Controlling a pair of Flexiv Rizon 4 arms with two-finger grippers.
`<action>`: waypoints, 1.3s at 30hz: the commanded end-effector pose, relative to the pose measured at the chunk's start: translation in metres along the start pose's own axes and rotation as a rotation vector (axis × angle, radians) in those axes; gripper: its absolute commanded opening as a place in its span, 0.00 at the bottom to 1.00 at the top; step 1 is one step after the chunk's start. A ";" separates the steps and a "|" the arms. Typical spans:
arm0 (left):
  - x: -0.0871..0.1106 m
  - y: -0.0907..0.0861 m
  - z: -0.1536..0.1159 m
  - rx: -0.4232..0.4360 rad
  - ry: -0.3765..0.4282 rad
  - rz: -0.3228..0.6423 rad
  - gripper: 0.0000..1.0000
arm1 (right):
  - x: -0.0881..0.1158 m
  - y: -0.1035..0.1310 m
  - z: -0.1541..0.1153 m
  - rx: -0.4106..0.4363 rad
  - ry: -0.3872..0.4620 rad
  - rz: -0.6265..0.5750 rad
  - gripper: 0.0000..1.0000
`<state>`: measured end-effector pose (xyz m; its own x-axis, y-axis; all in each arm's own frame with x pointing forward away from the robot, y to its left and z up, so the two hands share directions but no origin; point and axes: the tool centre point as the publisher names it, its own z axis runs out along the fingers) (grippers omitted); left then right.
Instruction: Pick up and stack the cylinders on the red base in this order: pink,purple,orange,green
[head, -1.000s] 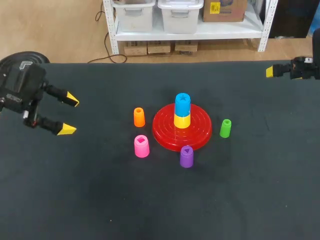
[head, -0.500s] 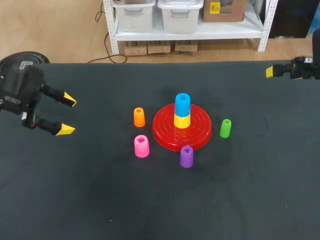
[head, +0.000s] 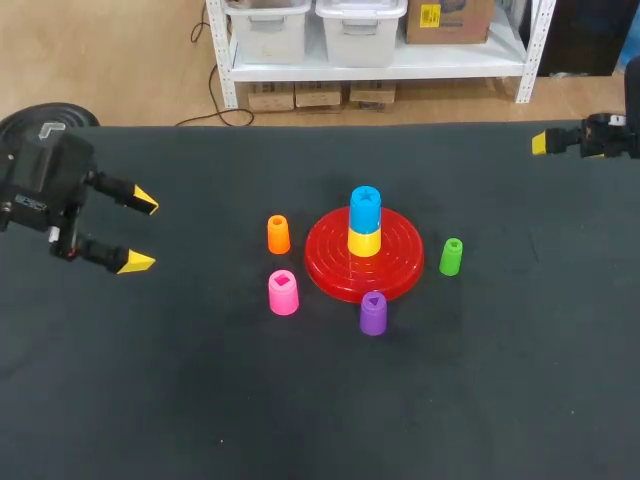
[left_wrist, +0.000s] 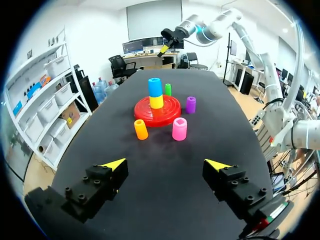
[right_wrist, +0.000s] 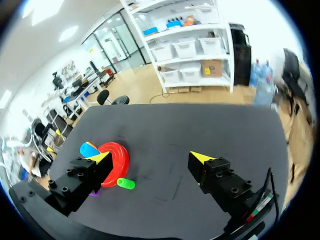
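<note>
Overhead, my left gripper (head: 143, 232) hangs over the left side of the table (head: 300, 400), fingers spread with nothing between them, well apart from the toys. Of my right gripper (right_wrist: 151, 158) the head view catches only a part at the far right edge. Its own wrist view shows both fingers wide apart over bare cloth. The left wrist view takes in every piece, all ahead of its fingers, while the right wrist view has the purple cylinder (head: 373, 313) half hidden behind a finger. The red base (head: 335, 275) carries a yellow cylinder (head: 364, 242) at its centre with a blue cylinder (head: 365, 208) on top. On the cloth around it stand the orange cylinder (head: 278, 234) and pink cylinder (head: 283, 292) to its left, the purple one just beside its near rim, and the green cylinder (head: 451, 257) just beside its right rim.
</note>
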<state>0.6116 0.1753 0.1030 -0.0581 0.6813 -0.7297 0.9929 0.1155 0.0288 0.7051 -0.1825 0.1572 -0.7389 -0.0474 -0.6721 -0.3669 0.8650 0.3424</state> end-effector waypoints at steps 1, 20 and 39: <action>0.001 0.000 0.000 -0.002 -0.003 0.002 1.00 | -0.027 0.039 -0.007 0.012 0.023 -0.124 1.00; 0.001 0.000 0.000 -0.002 -0.003 0.002 1.00 | -0.025 0.180 0.006 -0.470 0.175 -0.427 1.00; 0.001 0.000 0.000 -0.002 -0.003 0.002 1.00 | 0.025 0.278 0.045 -0.345 0.417 -0.820 1.00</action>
<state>0.6115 0.1751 0.1035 -0.0587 0.6819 -0.7291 0.9929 0.1157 0.0282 0.6103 0.0577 0.2176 -0.3429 -0.7151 -0.6092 -0.9373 0.3036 0.1713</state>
